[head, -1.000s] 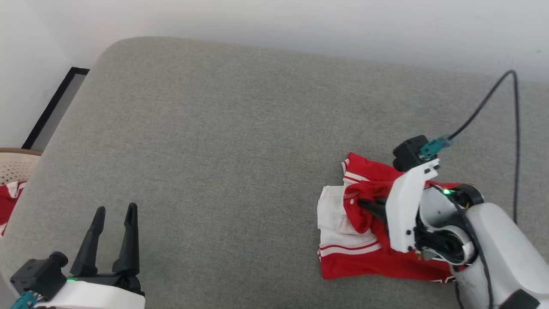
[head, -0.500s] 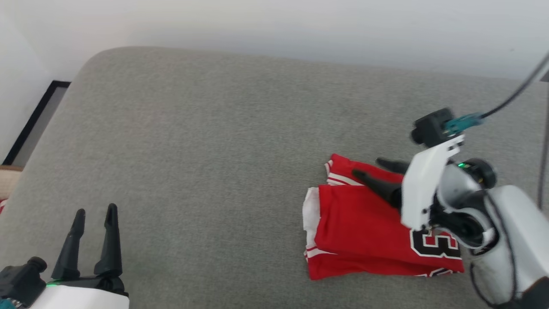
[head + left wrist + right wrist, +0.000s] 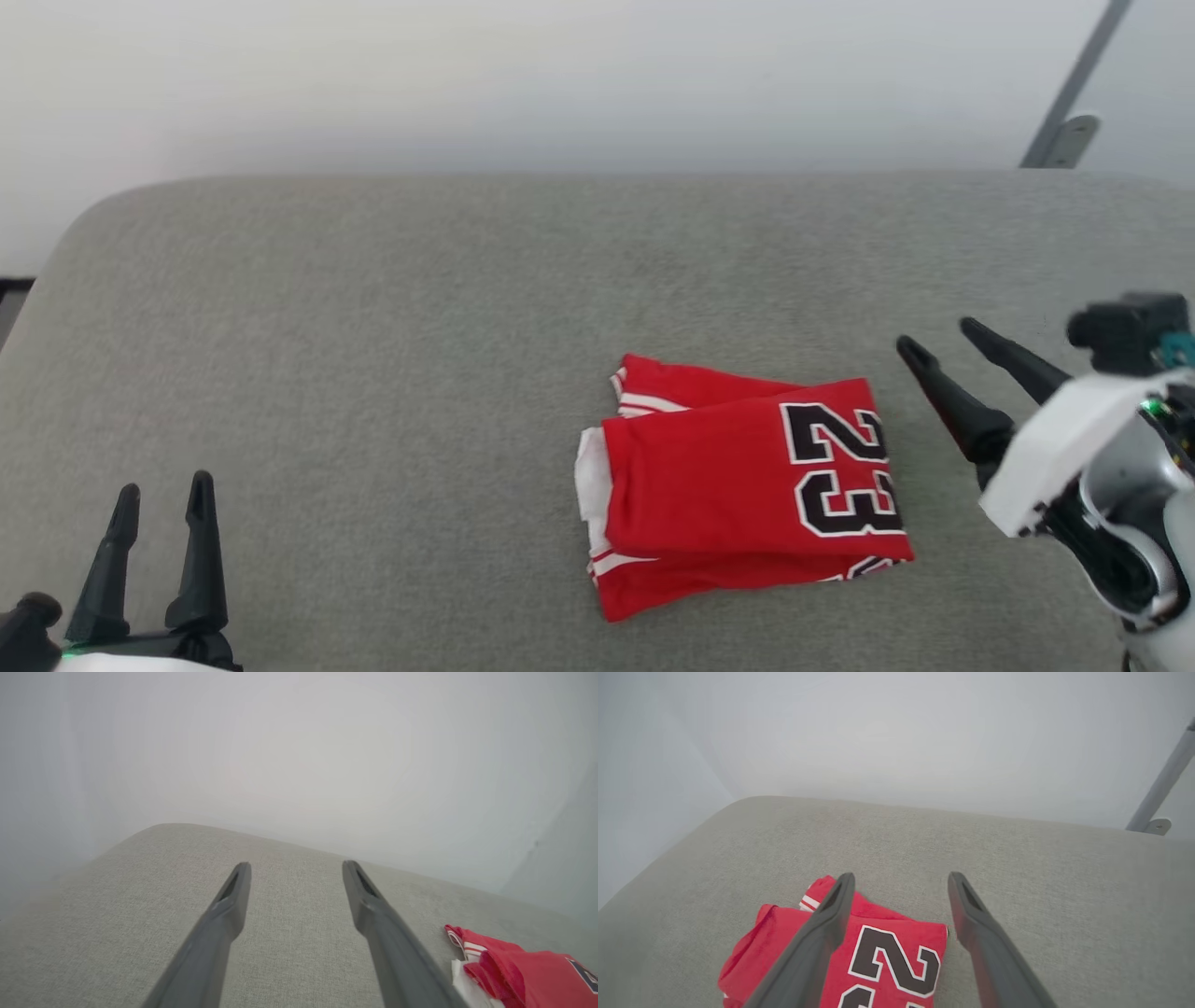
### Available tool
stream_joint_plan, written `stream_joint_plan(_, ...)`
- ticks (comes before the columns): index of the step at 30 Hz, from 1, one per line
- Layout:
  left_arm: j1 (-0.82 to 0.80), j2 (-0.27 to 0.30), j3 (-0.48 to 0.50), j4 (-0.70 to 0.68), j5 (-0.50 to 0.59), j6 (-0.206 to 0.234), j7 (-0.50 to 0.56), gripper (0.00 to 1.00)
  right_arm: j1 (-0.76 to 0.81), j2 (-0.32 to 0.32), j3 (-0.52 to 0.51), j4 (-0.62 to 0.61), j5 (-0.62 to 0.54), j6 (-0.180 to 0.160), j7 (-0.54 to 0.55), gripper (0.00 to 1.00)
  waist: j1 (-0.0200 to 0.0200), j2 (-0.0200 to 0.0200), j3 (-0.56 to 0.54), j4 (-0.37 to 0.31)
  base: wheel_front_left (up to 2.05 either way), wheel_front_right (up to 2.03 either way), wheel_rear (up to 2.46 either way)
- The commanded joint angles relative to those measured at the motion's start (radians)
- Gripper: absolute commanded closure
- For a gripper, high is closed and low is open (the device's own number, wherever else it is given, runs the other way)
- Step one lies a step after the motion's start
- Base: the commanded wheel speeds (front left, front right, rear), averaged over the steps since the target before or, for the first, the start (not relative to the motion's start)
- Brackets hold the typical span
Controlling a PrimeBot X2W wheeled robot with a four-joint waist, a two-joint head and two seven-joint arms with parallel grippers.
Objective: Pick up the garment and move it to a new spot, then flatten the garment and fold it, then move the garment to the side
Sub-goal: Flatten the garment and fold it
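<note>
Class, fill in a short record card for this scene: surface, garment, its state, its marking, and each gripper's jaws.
surface: grey fabric cushion
garment: red jersey, lying on the cushion
state: folded into a compact rectangle, white edging showing at its left end
marking: black number 23, outlined in white
left gripper: jaws open, holding nothing, well apart from the jersey
right gripper: jaws open, holding nothing, beside the numbered end

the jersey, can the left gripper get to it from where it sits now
Probably, but it is a stretch. The left gripper is open and only grey cushion lies between it and the folded jersey. The right gripper, open beside the jersey, is closer.
</note>
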Motion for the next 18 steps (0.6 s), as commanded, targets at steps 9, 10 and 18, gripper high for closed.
stream_joint_plan(9, 0.049, -0.011, 0.037, -0.002, 0.060, -0.002, -0.005, 0.00, 0.129, -0.005, -0.048, 0.052, -0.096, 0.000, -0.326, 0.00, 0.0000, -0.0001, -0.081, -0.084, 0.00, 0.00, 0.00)
stream_joint_plan(10, 0.052, -0.013, 0.041, 0.000, 0.065, -0.002, -0.005, 0.00, 0.136, -0.003, -0.047, 0.064, -0.106, 0.000, -0.357, 0.00, 0.0000, -0.0001, -0.085, -0.088, 0.00, 0.00, 0.00)
stream_joint_plan(18, 0.077, -0.030, 0.067, 0.021, 0.097, -0.002, -0.005, 0.00, 0.141, 0.007, -0.039, 0.160, -0.195, 0.000, -0.559, 0.00, 0.0000, -0.0001, -0.110, -0.106, 0.00, 0.00, 0.00)
